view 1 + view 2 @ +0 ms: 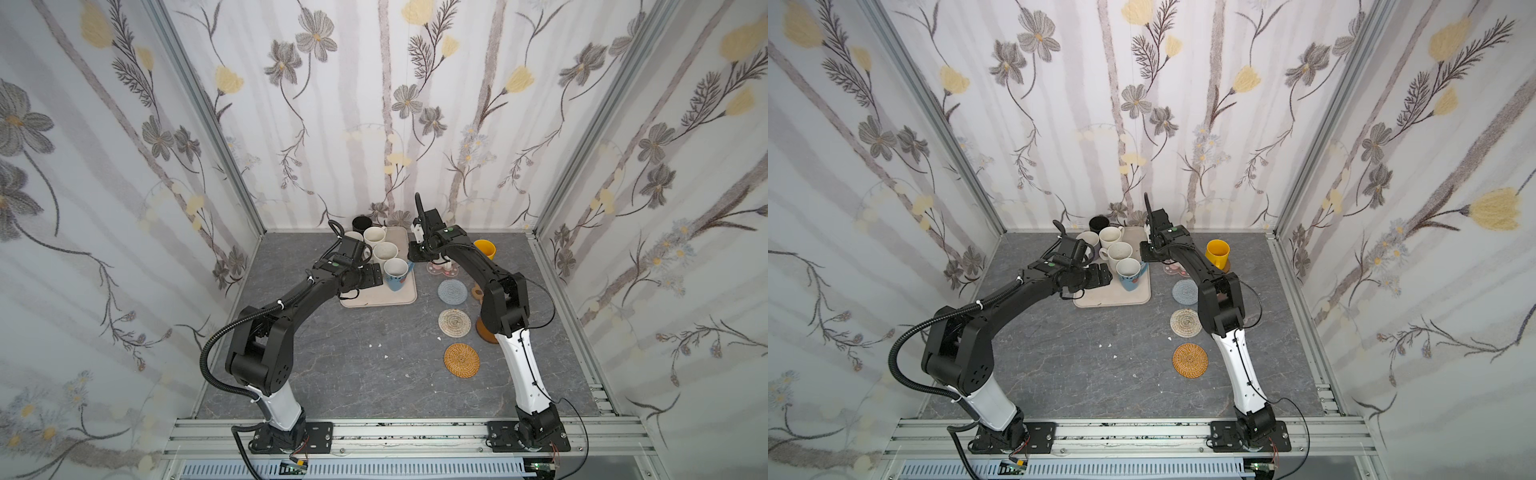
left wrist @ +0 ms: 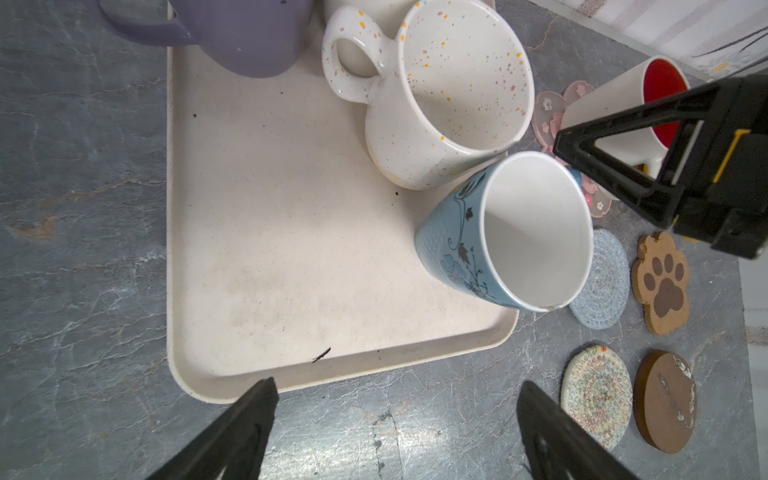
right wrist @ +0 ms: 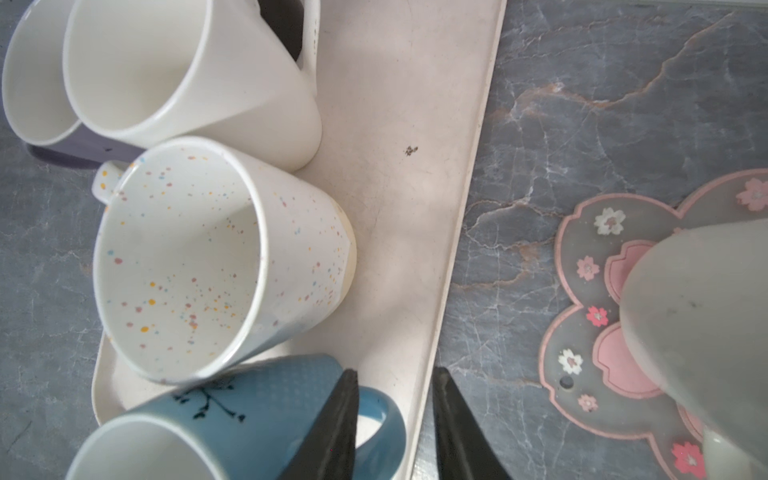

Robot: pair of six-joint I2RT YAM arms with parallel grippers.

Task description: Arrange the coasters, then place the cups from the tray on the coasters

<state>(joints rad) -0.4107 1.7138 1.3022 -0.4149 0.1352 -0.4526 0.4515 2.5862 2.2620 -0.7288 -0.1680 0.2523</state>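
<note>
pale blue patterned mug [image 3: 257,395] stands upright on the tray [image 3: 395,208], at the corner just beside the bare grey-blue woven coaster [image 2: 606,291], handle turned outward for a pinch. right gripper [image 3: 397,374] straddles that handle, jaws narrowly apart, tray showing beside one finger, so likely not clamped yet. left gripper [image 2: 399,384] hovers spread wide over the tray's near edge, clear of the reach.

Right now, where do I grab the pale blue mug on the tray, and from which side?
Take the handle, coming over the tray edge on the right arm's side. The pale blue mug stands upright with its handle pointing at that edge, between the right gripper's open jaws. The speckled mug crowds its far side.
</note>
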